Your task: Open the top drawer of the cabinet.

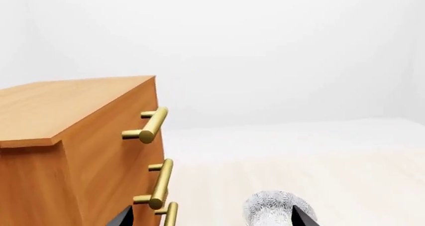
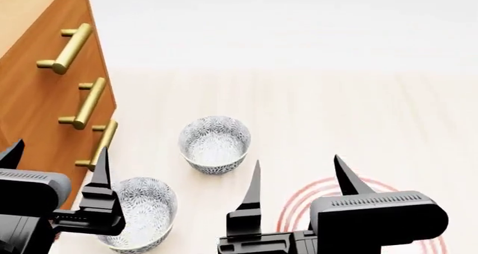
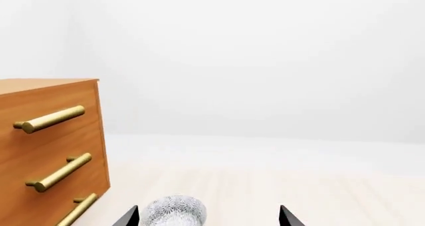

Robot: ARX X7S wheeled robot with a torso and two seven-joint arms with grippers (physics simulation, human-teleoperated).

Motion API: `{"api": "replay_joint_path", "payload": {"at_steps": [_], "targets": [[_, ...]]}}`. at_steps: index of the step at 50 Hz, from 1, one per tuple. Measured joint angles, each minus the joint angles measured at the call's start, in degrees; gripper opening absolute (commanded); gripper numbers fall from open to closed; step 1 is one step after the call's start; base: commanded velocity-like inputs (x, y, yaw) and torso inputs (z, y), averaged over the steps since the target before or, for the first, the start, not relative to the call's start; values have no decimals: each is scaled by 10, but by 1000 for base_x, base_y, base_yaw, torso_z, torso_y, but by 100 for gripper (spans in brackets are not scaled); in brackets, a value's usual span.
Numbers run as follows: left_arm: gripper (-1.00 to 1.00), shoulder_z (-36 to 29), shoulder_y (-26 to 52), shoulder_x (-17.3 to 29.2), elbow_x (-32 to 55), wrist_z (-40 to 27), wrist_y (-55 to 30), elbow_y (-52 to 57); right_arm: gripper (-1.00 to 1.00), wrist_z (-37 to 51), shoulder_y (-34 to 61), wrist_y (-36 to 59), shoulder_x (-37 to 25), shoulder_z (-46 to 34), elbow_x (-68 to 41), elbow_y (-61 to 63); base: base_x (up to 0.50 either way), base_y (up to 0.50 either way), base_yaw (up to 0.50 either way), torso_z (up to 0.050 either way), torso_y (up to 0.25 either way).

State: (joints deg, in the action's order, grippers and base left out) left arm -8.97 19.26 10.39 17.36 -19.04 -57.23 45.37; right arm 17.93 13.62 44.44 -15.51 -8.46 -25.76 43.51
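Cabinet (image 1: 73, 151): orange-brown wood, flat top, seen from one corner, front face angled away. Top drawer (image 1: 109, 121): shut flush with the front, brass bar handle (image 1: 151, 125) on two posts. Second brass handle (image 1: 159, 184) below it; a third (image 1: 170, 213) partly cut off at the frame edge. Patterned bowl (image 1: 272, 209): grey-white, on the pale floor (image 1: 319, 156), well apart from the cabinet. Left gripper (image 1: 212, 218): only two dark fingertips (image 1: 304, 217) in view, spread wide, holding nothing.
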Motion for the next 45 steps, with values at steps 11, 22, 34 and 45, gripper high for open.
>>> {"api": "replay_joint_path", "payload": {"at_steps": [11, 22, 34, 45], "targets": [[100, -3, 3, 4, 3, -4, -2, -1, 100, 2, 3, 0, -2, 0, -4, -5, 500, -94, 0, 0, 1], [100, -7, 2, 8, 7, -8, -2, -1, 100, 2, 2, -6, -4, -1, -6, -9, 473, -200, 0, 0, 0], [100, -11, -23, -7, -144, 119, 67, -58, 100, 3, -3, -17, -7, -2, -3, -17, 0, 0, 0, 0, 0], [100, 0, -66, -42, -629, 324, 349, -107, 100, 7, -2, -17, -10, -5, -5, -14, 0, 0, 0, 0, 0]]}}
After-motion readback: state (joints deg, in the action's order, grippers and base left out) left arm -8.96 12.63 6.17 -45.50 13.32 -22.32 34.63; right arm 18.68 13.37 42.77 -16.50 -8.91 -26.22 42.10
